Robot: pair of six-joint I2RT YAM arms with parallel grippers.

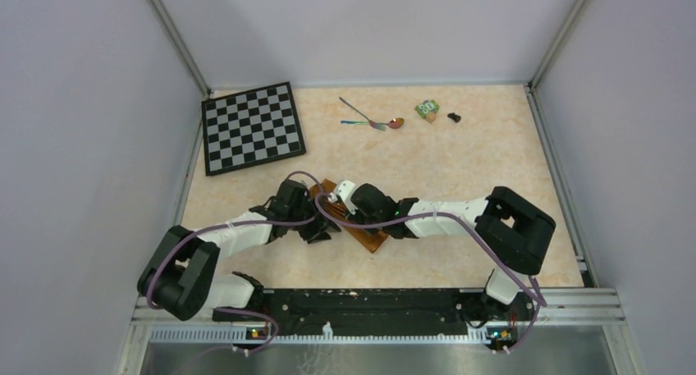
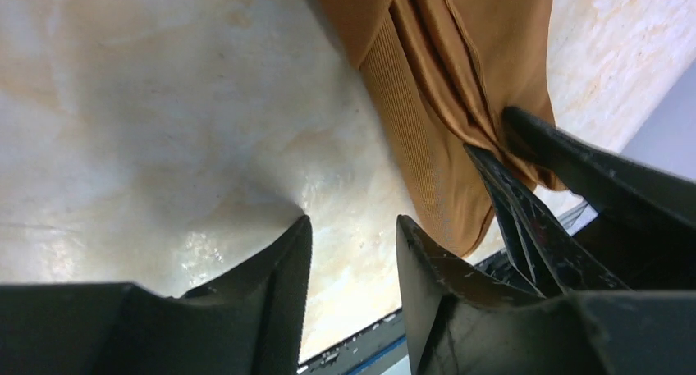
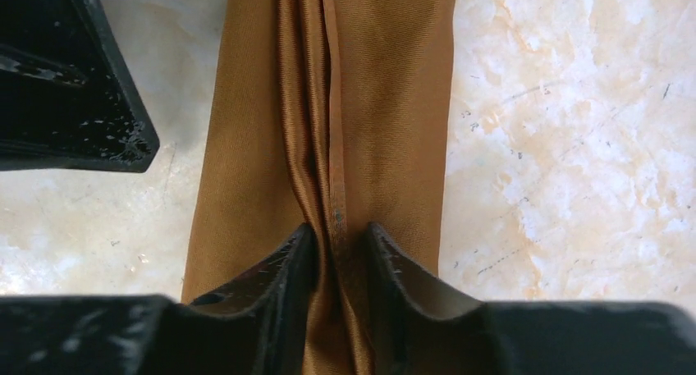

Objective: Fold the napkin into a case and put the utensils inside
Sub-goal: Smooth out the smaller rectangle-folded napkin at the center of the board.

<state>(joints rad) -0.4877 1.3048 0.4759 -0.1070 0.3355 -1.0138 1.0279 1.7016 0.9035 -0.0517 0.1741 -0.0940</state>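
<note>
The napkin lies folded into a narrow orange-brown strip, running diagonally in the middle of the table. In the right wrist view my right gripper pinches a raised lengthwise fold at the centre of the napkin. My left gripper is open just beside the napkin, over bare table with nothing between its fingers. From above, the left gripper sits at the strip's left side and the right gripper is over its middle. The utensils lie crossed at the back of the table.
A black-and-white chessboard lies at the back left. A small green block and a small black object sit to the right of the utensils. White walls enclose the table on three sides.
</note>
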